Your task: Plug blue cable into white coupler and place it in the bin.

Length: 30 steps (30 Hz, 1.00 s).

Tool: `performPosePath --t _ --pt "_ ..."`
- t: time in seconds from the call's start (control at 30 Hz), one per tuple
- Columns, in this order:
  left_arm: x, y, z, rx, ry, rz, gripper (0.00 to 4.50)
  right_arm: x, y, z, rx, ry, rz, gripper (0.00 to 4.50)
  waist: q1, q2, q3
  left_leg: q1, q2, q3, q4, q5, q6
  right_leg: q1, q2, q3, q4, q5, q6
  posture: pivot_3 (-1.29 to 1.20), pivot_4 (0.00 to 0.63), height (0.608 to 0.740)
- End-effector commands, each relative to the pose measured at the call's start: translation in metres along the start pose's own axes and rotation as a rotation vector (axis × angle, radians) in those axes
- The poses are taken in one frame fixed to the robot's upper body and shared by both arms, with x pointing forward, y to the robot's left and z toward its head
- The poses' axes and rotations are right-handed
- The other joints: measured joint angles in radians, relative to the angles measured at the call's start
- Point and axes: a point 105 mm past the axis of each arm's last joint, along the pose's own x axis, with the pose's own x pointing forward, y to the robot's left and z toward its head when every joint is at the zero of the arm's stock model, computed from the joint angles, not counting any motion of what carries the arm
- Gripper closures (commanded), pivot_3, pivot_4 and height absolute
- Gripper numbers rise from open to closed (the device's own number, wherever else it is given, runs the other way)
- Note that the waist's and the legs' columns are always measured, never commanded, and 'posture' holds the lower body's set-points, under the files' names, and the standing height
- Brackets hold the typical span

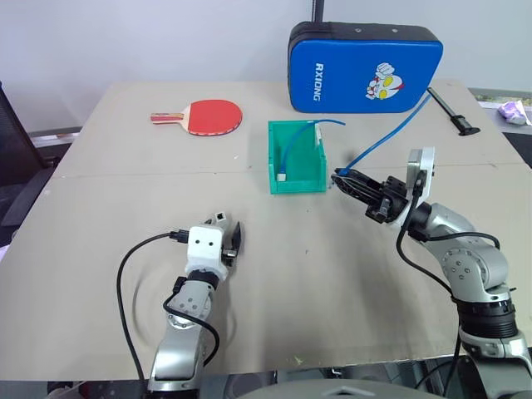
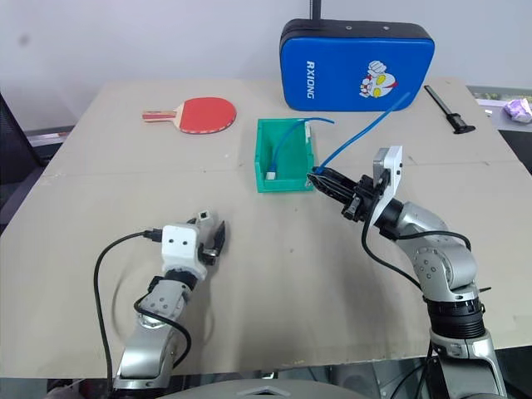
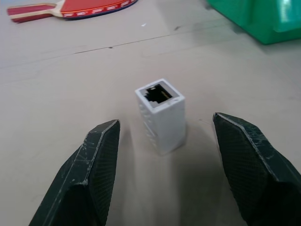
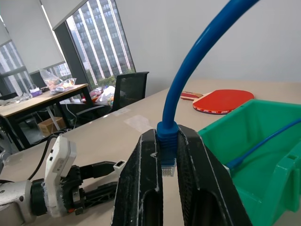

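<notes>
The white coupler point(image 3: 162, 115) stands upright on the table, its dark socket facing up. My left gripper point(image 1: 226, 228) is open low over the near-left part of the table, with one finger point(image 3: 101, 150) on each side of the coupler and a gap to it on both sides. My right gripper point(image 1: 342, 178) is shut on the blue cable point(image 1: 391, 137) just behind its plug point(image 4: 168, 167), beside the right wall of the green bin point(image 1: 299, 181). The cable rises from the fingers and arcs back to the right towards the far table edge.
Inside the bin lies a second blue cable point(image 1: 293, 148) with a white piece at its end. A blue padded case point(image 1: 364, 66) stands at the back, a red table tennis paddle point(image 1: 208, 116) lies far left, and a black tool point(image 1: 453, 112) lies far right.
</notes>
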Motion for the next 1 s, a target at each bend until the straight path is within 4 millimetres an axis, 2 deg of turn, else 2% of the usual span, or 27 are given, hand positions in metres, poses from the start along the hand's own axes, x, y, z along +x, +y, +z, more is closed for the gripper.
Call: performPosePath --t 0.03,0.17,0.3,0.37,0.57,0.73,0.87,1.0 --pt "0.007 0.006 -0.007 -0.007 0.027 0.028 2.22 0.000 0.005 0.011 -0.053 -0.029 0.007 4.50 0.001 0.001 -0.001 0.000 0.000 0.000 0.000 0.000 0.000 0.000 0.000 0.000 0.000 0.000 0.000 0.00 0.150 0.728" --pt "0.012 0.005 -0.009 -0.022 0.028 0.024 4.13 0.000 0.006 0.010 -0.053 -0.025 0.008 4.50 0.000 0.002 -0.001 0.000 0.000 -0.001 0.000 0.000 0.000 0.000 0.001 -0.001 0.001 0.001 0.002 0.00 0.150 0.728" --pt "0.014 0.003 -0.010 -0.023 0.026 0.012 4.19 0.003 0.009 0.008 -0.054 -0.019 0.012 4.50 0.001 0.002 -0.001 0.000 0.000 -0.001 0.000 0.000 0.000 0.000 0.001 0.000 0.000 0.001 0.002 0.00 0.150 0.728" --pt "0.018 -0.005 -0.004 -0.014 0.004 -0.037 4.19 0.010 0.013 0.006 -0.065 -0.012 0.024 4.50 0.001 0.002 -0.001 0.000 0.000 -0.001 0.000 0.000 0.000 0.000 0.001 0.000 0.000 0.001 0.002 0.00 0.150 0.728" --pt "0.033 -0.038 0.042 0.070 -0.169 -0.208 4.19 0.056 0.033 -0.016 -0.189 0.052 0.037 4.50 0.000 0.002 -0.001 0.000 0.000 -0.002 0.001 0.000 0.000 0.000 0.003 -0.001 0.001 0.001 0.000 0.00 0.150 0.728" --pt "0.038 -0.056 0.080 0.146 -0.305 -0.279 4.19 0.090 0.037 -0.017 -0.279 -0.013 -0.010 4.50 -0.001 0.002 -0.001 -0.001 -0.001 0.000 0.001 0.000 -0.001 0.000 0.003 -0.001 0.000 0.002 0.001 0.00 0.150 0.728" --pt "0.038 -0.061 0.096 0.166 -0.361 -0.292 4.19 0.098 0.035 -0.016 -0.307 -0.036 -0.030 4.50 0.000 0.002 -0.001 -0.003 -0.001 -0.001 0.001 0.000 -0.001 -0.002 0.002 -0.001 -0.001 0.002 0.002 0.00 0.150 0.728" --pt "0.037 -0.062 0.094 0.152 -0.360 -0.276 4.19 0.098 0.028 -0.023 -0.344 -0.003 -0.046 4.50 -0.002 0.002 -0.001 -0.003 -0.001 0.000 0.000 0.000 -0.001 -0.002 0.001 -0.001 -0.002 0.002 0.002 0.00 0.150 0.728"
